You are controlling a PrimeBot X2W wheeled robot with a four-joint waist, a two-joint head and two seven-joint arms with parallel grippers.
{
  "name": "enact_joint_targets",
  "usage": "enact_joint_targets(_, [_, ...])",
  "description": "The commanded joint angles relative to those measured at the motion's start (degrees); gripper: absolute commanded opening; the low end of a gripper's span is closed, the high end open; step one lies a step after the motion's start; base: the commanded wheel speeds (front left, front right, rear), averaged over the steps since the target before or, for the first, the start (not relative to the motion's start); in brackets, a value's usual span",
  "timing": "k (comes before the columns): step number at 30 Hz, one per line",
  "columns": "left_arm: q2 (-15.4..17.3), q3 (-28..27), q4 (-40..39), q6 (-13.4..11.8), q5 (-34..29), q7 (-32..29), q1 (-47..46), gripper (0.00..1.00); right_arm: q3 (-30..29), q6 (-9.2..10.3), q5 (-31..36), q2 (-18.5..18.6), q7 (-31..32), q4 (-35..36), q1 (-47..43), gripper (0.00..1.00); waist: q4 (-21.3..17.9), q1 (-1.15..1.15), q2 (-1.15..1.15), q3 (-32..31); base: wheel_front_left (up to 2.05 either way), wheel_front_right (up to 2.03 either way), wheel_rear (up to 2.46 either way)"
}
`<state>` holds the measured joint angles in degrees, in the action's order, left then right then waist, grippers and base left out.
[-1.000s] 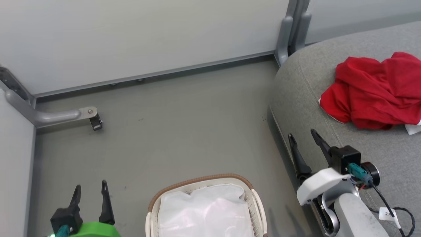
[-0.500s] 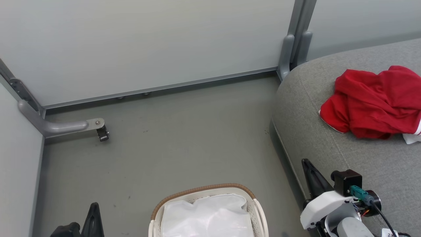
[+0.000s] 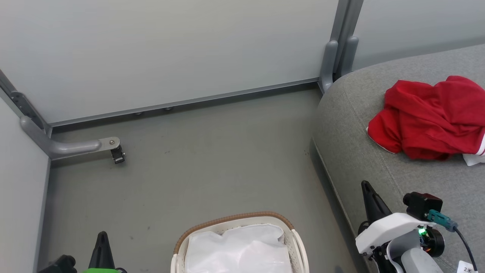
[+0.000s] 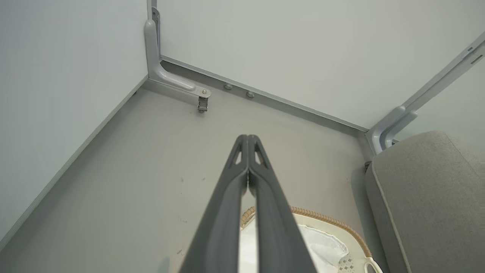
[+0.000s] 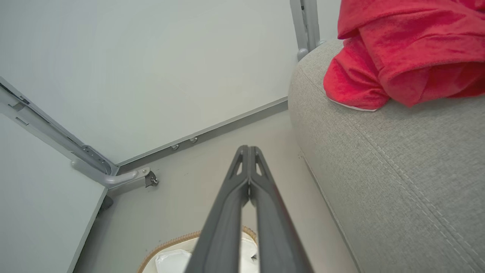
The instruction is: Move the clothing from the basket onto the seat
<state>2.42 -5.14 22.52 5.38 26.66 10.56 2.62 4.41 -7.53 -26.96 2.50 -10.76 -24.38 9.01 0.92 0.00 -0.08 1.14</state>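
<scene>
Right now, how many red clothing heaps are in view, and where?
1: the clothing lies bunched on the seat; a second garment may be folded inside it.

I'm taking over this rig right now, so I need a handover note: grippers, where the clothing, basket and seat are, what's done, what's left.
Left gripper: shut, empty, above the floor by the basket.
Right gripper: shut, empty, beside the seat.
Clothing: red heap on the seat.
Done: basket's visible part holds just its liner, no red.
Left: seemingly nothing; check the basket's hidden near end.
</scene>
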Motion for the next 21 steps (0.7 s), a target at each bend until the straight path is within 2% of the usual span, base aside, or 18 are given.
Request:
enact_joint_targets(1, [0.29,-0.04,-1.17,0.23,2.53,-0.45,-2.07,0.00,-0.56,0.01,-2.49,0.17,0.56,1.33,0.56,0.00,-0.01,0.00,0.01,-0.01,0.00,0.00,0.00])
enact_joint_targets(21, [0.39,-0.36,-3.28,0.76,19.67,-4.87,-4.09,0.00,-3.41,0.02,-19.53,0.26,5.10,3.84,-0.32,0.00,-0.18,0.00,0.02,-0.21,0.00,0.00,0.00])
